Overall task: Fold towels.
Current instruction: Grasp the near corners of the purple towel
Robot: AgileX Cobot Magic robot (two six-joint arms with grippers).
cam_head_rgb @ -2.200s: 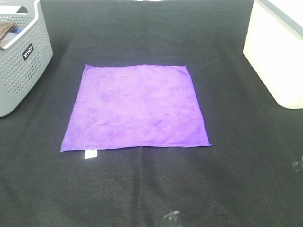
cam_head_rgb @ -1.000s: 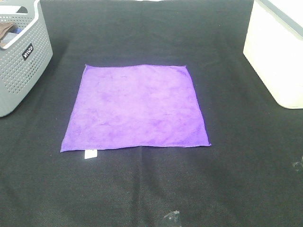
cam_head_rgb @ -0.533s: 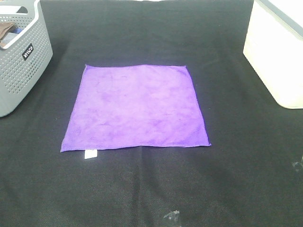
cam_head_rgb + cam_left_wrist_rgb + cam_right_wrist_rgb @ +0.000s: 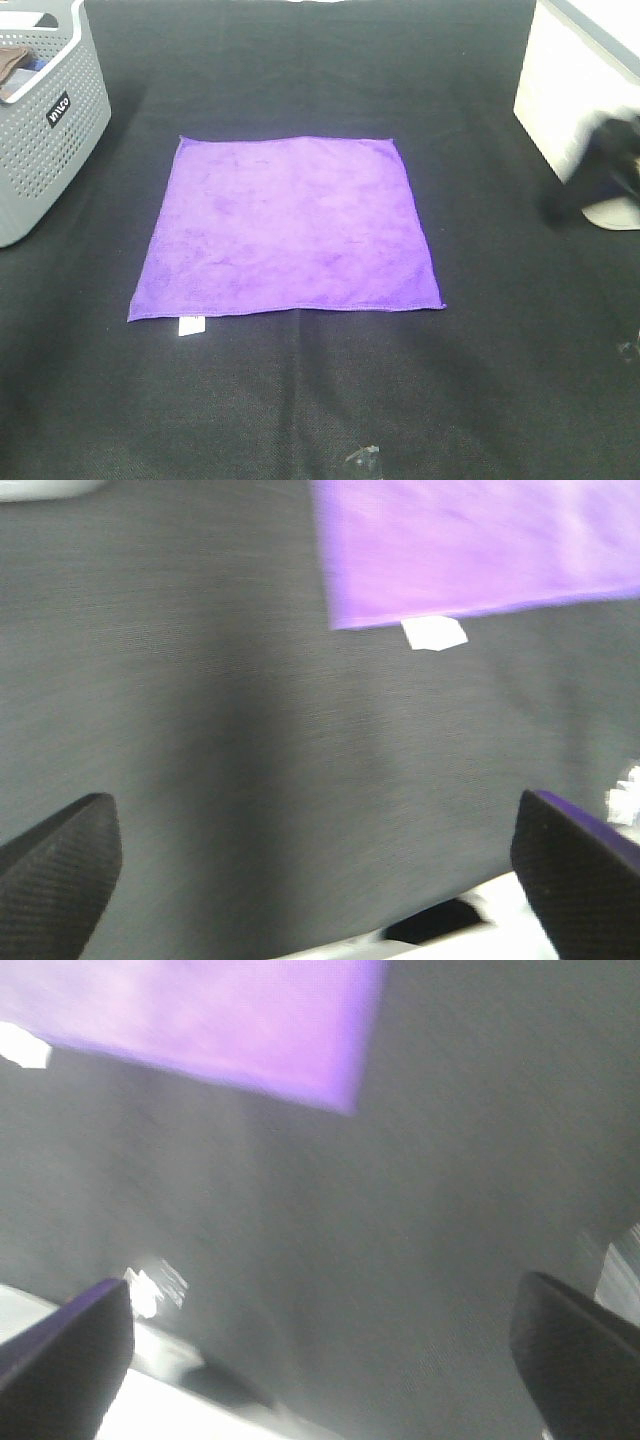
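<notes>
The purple towel [image 4: 285,225] lies flat and unfolded in the middle of the black table, its white tag [image 4: 191,325] sticking out at the near left corner. My right arm [image 4: 598,170] shows as a dark blur at the right edge, well clear of the towel. In the right wrist view my right gripper [image 4: 320,1360] is open and empty above bare table, with a towel [image 4: 200,1010] corner beyond it. My left gripper [image 4: 320,880] is open too, holding nothing, and the towel [image 4: 480,540] and tag [image 4: 433,633] lie ahead of it. The left arm is outside the high view.
A grey perforated basket [image 4: 40,120] holding some cloth stands at the back left. A white box [image 4: 575,90] stands at the back right, partly behind my right arm. Small pale marks [image 4: 362,458] lie on the black table [image 4: 300,400] near its front edge.
My right arm has swung into the high view at the right edge, in front of the white box. The towel has not moved.
</notes>
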